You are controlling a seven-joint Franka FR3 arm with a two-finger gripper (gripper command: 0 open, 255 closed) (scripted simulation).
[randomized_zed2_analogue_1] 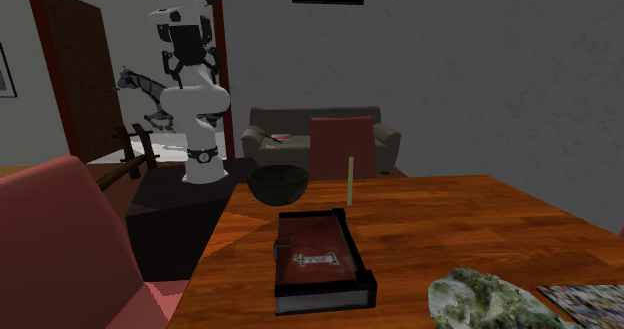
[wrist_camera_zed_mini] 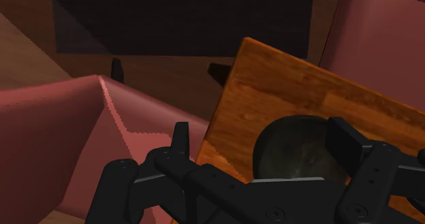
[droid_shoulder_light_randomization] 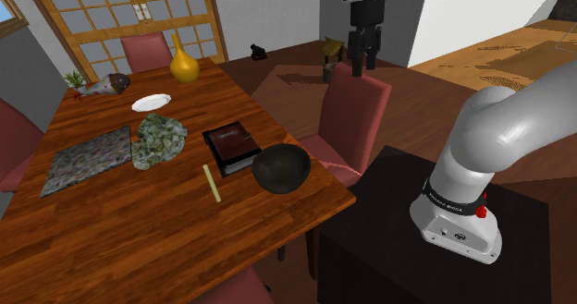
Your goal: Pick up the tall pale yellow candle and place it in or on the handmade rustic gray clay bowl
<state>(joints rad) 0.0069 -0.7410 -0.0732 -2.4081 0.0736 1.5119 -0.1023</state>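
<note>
The tall pale yellow candle (droid_shoulder_light_randomization: 212, 183) (randomized_zed2_analogue_1: 351, 180) is a thin stick standing on the wooden table (droid_shoulder_light_randomization: 139, 228), close to its near edge. The dark grey bowl (droid_shoulder_light_randomization: 281, 168) (randomized_zed2_analogue_1: 277, 185) (wrist_camera_zed_mini: 300, 151) sits at the table corner, just to the shoulder view's right of the candle. My gripper (droid_shoulder_light_randomization: 361, 54) (wrist_camera_zed_mini: 264, 141) hangs high above the red chair (droid_shoulder_light_randomization: 351, 117) beside that corner, well apart from both. Its fingers stand open with nothing between them. In the wrist view the bowl lies below, partly behind one fingertip (wrist_camera_zed_mini: 347, 139).
A dark red book (droid_shoulder_light_randomization: 233, 147) (randomized_zed2_analogue_1: 318, 260) lies just behind the bowl. Farther back stand a mottled green lump (droid_shoulder_light_randomization: 157, 140), a patterned mat (droid_shoulder_light_randomization: 88, 159), a white plate (droid_shoulder_light_randomization: 151, 102) and a yellow vase (droid_shoulder_light_randomization: 183, 64). Red chairs ring the table; the dark stand (droid_shoulder_light_randomization: 398, 228) is beside it.
</note>
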